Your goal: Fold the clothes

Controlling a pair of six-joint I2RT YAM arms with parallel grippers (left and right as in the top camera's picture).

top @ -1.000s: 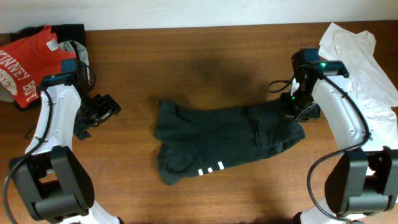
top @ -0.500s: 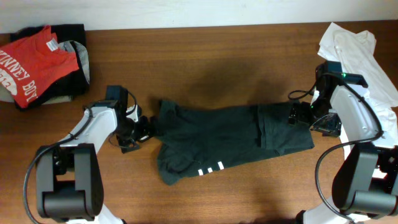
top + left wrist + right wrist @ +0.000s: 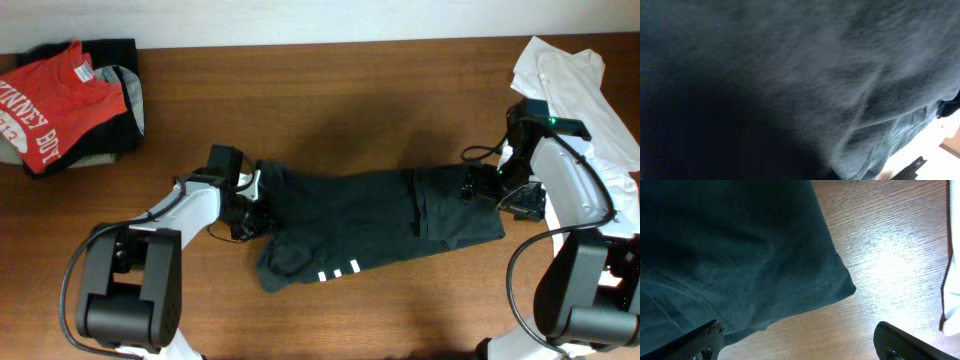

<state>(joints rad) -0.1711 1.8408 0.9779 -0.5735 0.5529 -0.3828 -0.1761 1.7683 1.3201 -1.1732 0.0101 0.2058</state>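
Note:
The clothes [image 3: 370, 220], a dark charcoal T-shirt with three short white stripes [image 3: 340, 270], lie spread left to right across the middle of the table. My left gripper [image 3: 248, 207] is pressed into the shirt's left edge, where the cloth is bunched. Dark fabric [image 3: 815, 75] fills the left wrist view and hides the fingers. My right gripper [image 3: 483, 190] stands open at the shirt's right end. Its fingertips [image 3: 710, 336] straddle bare wood just below the shirt's corner [image 3: 840, 287], and the left fingertip overlaps the hem.
A red T-shirt with white lettering [image 3: 50, 100] lies on a dark pile at the far left. A white shirt [image 3: 570, 80] lies at the back right, and its edge [image 3: 952, 305] shows close to my right gripper. The table [image 3: 330, 100] is brown wood.
My left arm swung in from the left pile to the shirt's left edge and closed on that edge. My right gripper opened, leaving the shirt's right end flat, then stayed put.

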